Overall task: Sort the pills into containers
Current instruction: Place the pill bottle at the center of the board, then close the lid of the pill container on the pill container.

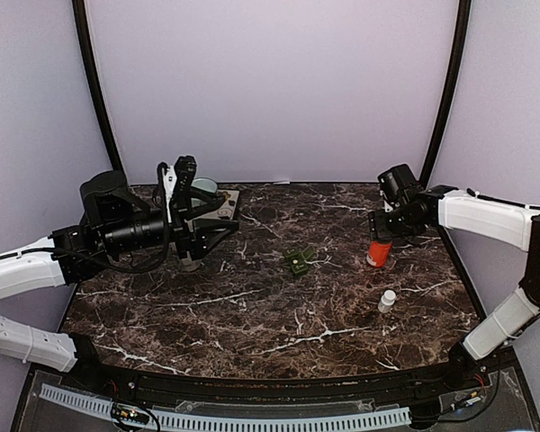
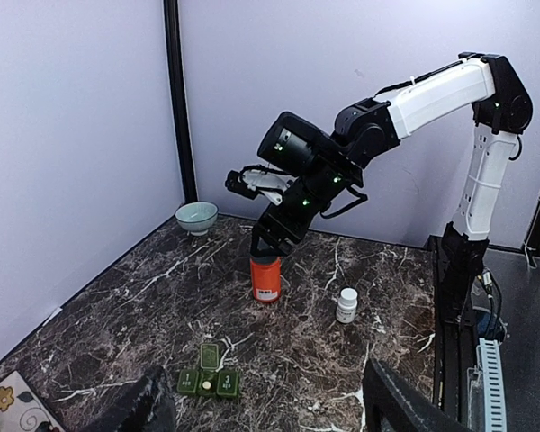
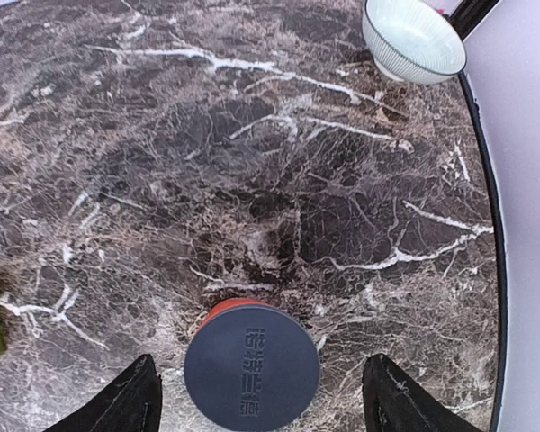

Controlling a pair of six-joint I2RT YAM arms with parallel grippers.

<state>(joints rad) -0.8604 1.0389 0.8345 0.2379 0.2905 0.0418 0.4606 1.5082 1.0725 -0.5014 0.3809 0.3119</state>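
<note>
Red plastic bottle [image 2: 266, 281] is stood upright directly beneath the right gripper [image 2: 268, 249]. Its round grey-blue cap [image 3: 252, 364], flat-topped with raised lettering, is framed between the fingers [image 3: 135, 400]. The jaws are spread wide, a gap is seen on each side, and no contact is shown. Judged: the jaws are centred there so that closing would land squarely on the cap rim. Whether the tips are level with the cap or just above it cannot be told.

White bottle [image 2: 346, 304], small, cylindrical and capped, is stood upright near the red one, off to one side of that gripper and untouched. A pale ribbed bowl [image 3: 412, 40], glossy and probably ceramic, is placed well beyond the fingertips by the table edge.

Left gripper [image 2: 263, 378] is held apart with nothing between the fingers. It is raised and aimed across the table, judged to be parked clear of the work.

Green pill organiser [image 2: 209, 378], boxy with several small compartments and apparently one lid up, lies ahead of and below the left fingers, well apart from both bottles. Pale specks are seen in the compartments. Whether they are pills or latches cannot be told.

Table [image 1: 252, 315] is dark marble-pattern, smooth and slightly glossy. Judged: light bottles could slide or tip on it under an off-centre squeeze.

Sorting is judged barely begun.
</note>
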